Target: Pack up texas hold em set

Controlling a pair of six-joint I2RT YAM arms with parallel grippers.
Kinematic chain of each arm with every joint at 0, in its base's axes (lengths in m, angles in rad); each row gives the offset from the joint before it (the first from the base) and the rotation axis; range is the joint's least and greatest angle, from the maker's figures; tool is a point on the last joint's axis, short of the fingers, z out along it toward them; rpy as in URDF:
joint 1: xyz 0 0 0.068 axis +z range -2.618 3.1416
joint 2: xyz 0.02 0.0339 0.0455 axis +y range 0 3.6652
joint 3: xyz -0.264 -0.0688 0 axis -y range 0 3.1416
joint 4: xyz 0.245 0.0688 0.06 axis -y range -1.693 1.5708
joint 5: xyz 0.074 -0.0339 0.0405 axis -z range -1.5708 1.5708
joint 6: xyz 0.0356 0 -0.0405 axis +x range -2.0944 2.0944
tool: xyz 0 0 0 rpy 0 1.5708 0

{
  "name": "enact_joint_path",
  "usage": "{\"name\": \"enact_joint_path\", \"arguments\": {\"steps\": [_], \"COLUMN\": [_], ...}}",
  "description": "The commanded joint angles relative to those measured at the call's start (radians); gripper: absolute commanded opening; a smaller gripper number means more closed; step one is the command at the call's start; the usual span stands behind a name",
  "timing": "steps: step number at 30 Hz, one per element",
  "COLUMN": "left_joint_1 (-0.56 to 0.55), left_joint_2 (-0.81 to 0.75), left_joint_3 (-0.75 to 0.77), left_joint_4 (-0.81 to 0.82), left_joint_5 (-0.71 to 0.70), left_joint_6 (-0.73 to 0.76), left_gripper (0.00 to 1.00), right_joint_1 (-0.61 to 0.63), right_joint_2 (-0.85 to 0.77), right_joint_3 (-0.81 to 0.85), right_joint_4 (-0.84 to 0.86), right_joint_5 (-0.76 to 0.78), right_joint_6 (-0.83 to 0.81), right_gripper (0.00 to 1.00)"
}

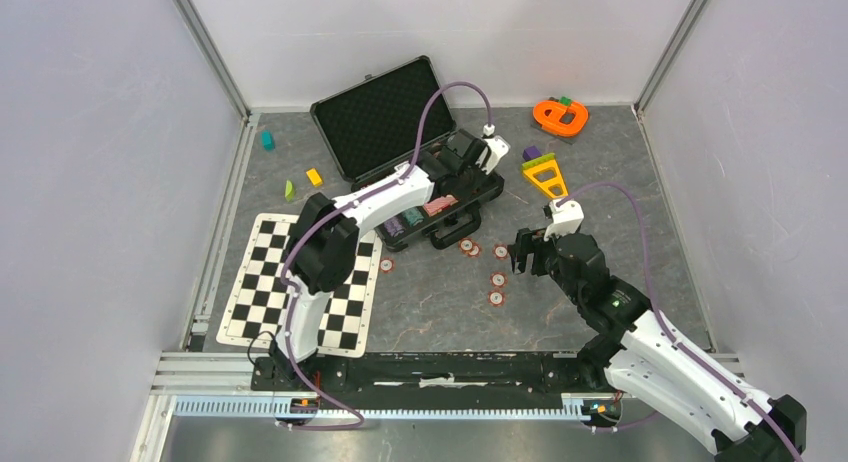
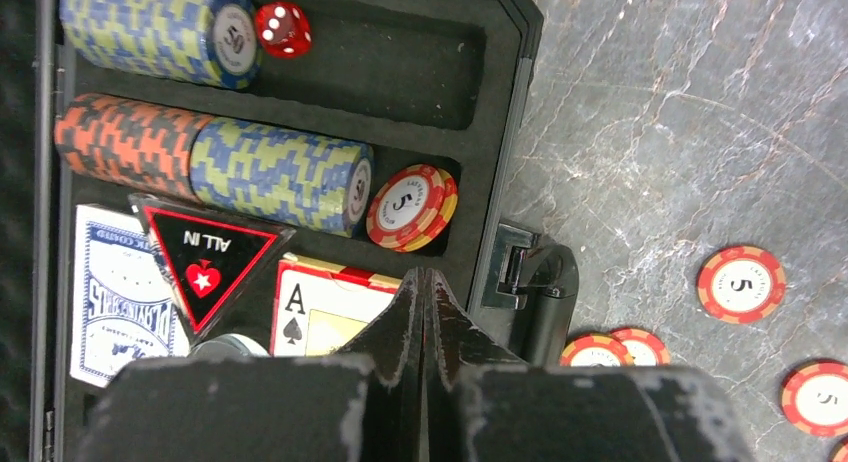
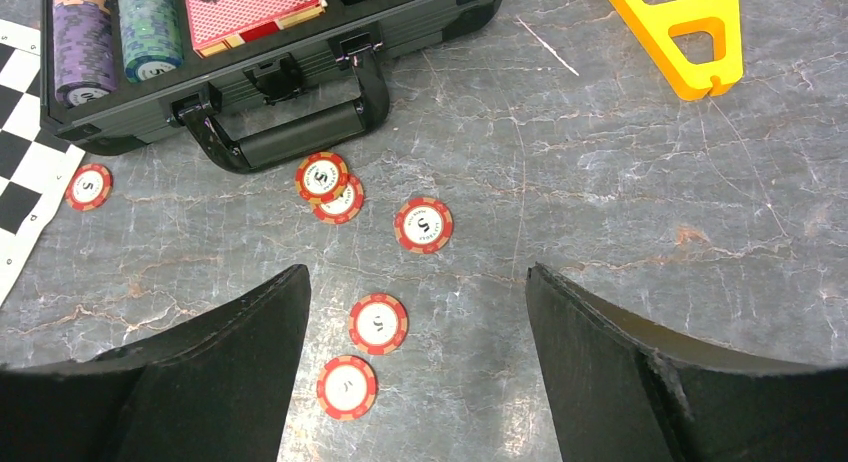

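Open black briefcase (image 1: 378, 120) holds coloured chip stacks (image 2: 270, 172); left claw (image 2: 422, 278) pinched closed, right claw (image 3: 415, 274) wide.

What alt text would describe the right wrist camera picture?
The right gripper, fingers spread open, hangs above six loose red-and-white poker chips on a grey marbled table. Behind them lies an open black case holding chip stacks and cards, a yellow toy to its right.

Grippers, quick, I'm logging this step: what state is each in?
Left gripper: closed, holding nothing visible.
Right gripper: open, empty, above the loose chips.
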Motion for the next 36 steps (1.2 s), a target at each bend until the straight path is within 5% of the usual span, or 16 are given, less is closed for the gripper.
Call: {"name": "enact_joint_path", "arguments": {"steps": [1,36], "left_joint_1": [-0.003,0.054], "left_joint_2": [0.042,0.106], "left_joint_3": [0.075,0.069], "left_joint_4": [-0.076,0.107], "left_joint_5": [0.043,-0.116], "left_joint_6": [0.057,-0.12], "left_gripper": [0.02,0.09], "right_joint_1": [0.002,0.0], "right_joint_2": [-0.007,0.002], "right_joint_3": [0.041,0.04], "right_joint_4": [0.019,0.027], "right_joint_5": [0.024,0.044], "right_joint_6": [0.002,-0.016], "right_gripper": [0.85,0.85]}}
